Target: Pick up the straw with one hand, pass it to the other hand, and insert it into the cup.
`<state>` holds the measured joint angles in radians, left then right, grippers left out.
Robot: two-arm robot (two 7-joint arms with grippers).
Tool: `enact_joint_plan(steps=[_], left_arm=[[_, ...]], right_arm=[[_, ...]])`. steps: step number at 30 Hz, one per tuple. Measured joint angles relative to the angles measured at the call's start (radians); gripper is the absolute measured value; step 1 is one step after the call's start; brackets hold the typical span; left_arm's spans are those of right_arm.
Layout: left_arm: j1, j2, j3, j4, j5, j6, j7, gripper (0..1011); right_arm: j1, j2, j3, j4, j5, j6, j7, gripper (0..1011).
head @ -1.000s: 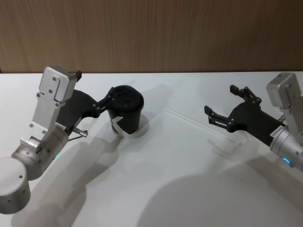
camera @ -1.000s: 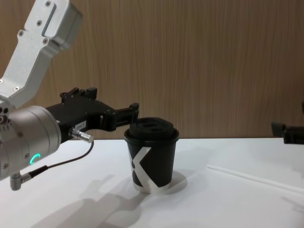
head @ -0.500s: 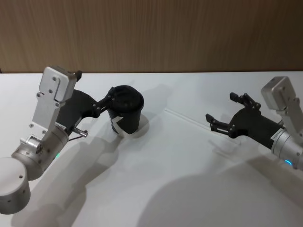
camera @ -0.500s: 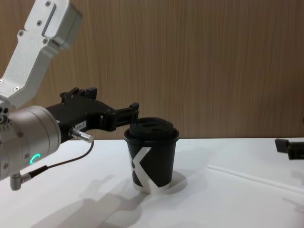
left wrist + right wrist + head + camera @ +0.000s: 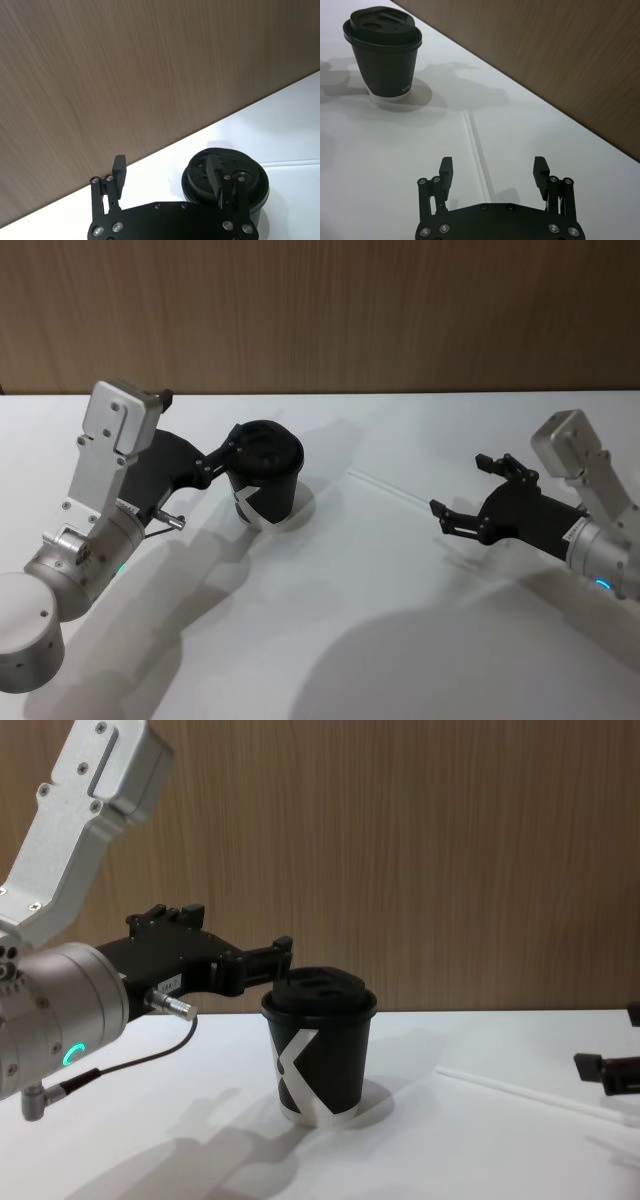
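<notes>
Right gripper poised over a white straw on the table, with the cup off to its left

The right gripper sits low with its two fingers spread wide, one on each side of the straw, seemingly lined up so that closing would pinch it across its width. The straw lies flat on the white table, apart from the black lidded cup and pointing roughly towards it. The left gripper, fingers also apart and holding nothing, hovers at the cup's lid with one finger over it, probably placed there to receive the straw close to where it must go in
</notes>
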<state>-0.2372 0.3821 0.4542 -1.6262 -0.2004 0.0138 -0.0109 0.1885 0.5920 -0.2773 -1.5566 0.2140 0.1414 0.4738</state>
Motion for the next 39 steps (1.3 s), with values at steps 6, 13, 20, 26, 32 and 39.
enact_joint_plan(steps=[6, 13, 20, 26, 32, 39], left_arm=[[0.000, 0.000, 0.000, 0.000, 0.000, 0.000, 0.000, 1003], [0.000, 0.000, 0.000, 0.000, 0.000, 0.000, 0.000, 1003], [0.000, 0.000, 0.000, 0.000, 0.000, 0.000, 0.000, 1003], [0.000, 0.000, 0.000, 0.000, 0.000, 0.000, 0.000, 1003], [0.000, 0.000, 0.000, 0.000, 0.000, 0.000, 0.000, 1003], [0.000, 0.000, 0.000, 0.000, 0.000, 0.000, 0.000, 1003]], right_arm=[[0.038, -0.004, -0.023, 0.041, -0.002, 0.009, 0.024, 1001], [0.079, -0.007, -0.043, 0.083, 0.004, 0.019, 0.059, 1001], [0.116, -0.004, -0.058, 0.127, 0.023, 0.024, 0.102, 1001], [0.139, 0.000, -0.062, 0.154, 0.039, 0.030, 0.124, 1001], [0.153, 0.003, -0.065, 0.174, 0.050, 0.036, 0.135, 1001], [0.169, 0.005, -0.071, 0.198, 0.059, 0.040, 0.143, 1001]])
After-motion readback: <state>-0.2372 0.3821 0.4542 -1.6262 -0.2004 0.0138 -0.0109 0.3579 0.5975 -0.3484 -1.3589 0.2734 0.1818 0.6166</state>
